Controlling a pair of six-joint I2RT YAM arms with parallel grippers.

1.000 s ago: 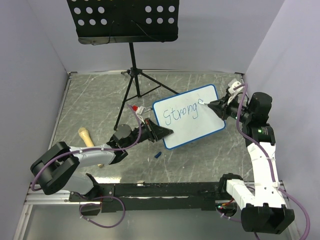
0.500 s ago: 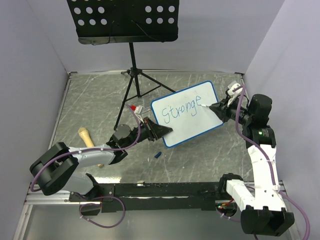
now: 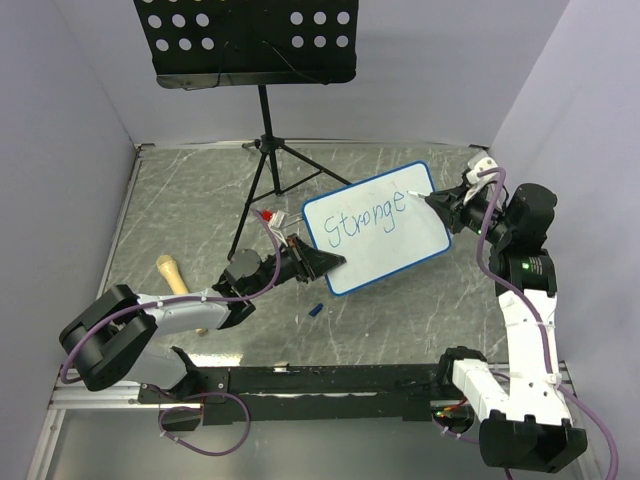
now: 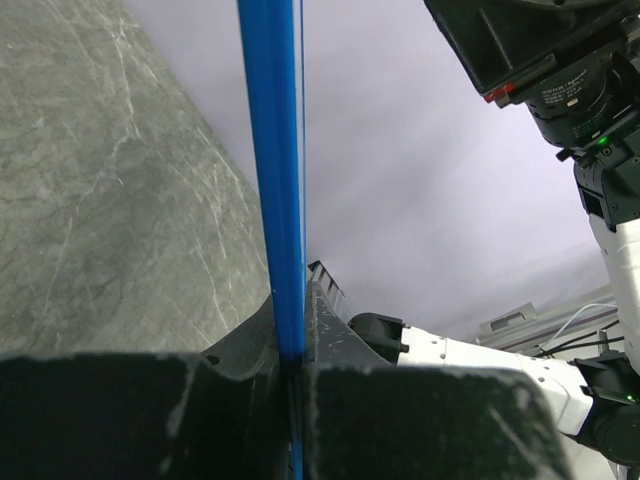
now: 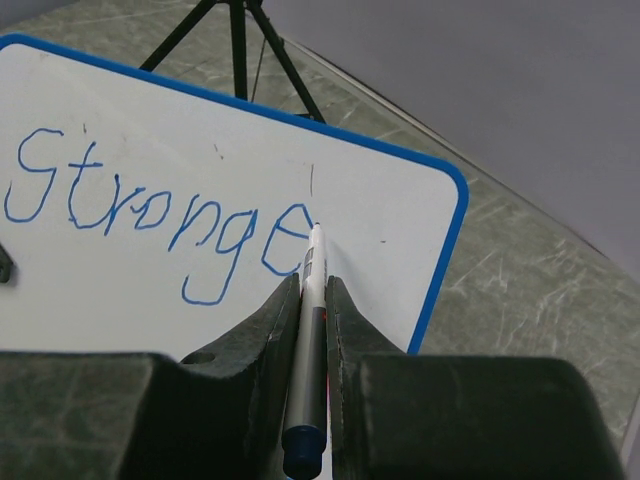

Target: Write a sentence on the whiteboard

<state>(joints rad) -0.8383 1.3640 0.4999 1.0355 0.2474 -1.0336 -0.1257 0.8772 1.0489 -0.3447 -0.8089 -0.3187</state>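
The whiteboard (image 3: 385, 245), blue-framed, is tilted up above the table. My left gripper (image 3: 318, 262) is shut on its lower left edge; in the left wrist view the blue frame (image 4: 275, 180) runs edge-on between the left gripper's (image 4: 297, 330) jaws. The sentence (image 3: 365, 222) in blue reads "Stronge" (image 5: 150, 215). My right gripper (image 3: 436, 205) is shut on a slim white and grey marker (image 5: 310, 300). The marker's tip rests at the upper right of the last "e", near the board's (image 5: 120, 290) top right corner. The right gripper (image 5: 313, 285) sits just right of the writing.
A black perforated music-stand tray (image 3: 245, 40) on a tripod (image 3: 265, 170) stands at the back. A wooden-handled object (image 3: 175, 275) lies at the left by the left arm. A small blue cap (image 3: 314, 310) lies below the board. Purple walls close in on both sides.
The letter "e" has been added after "Strong". My right gripper with the marker has moved up and to the right along the board. The left gripper still holds the board's edge.
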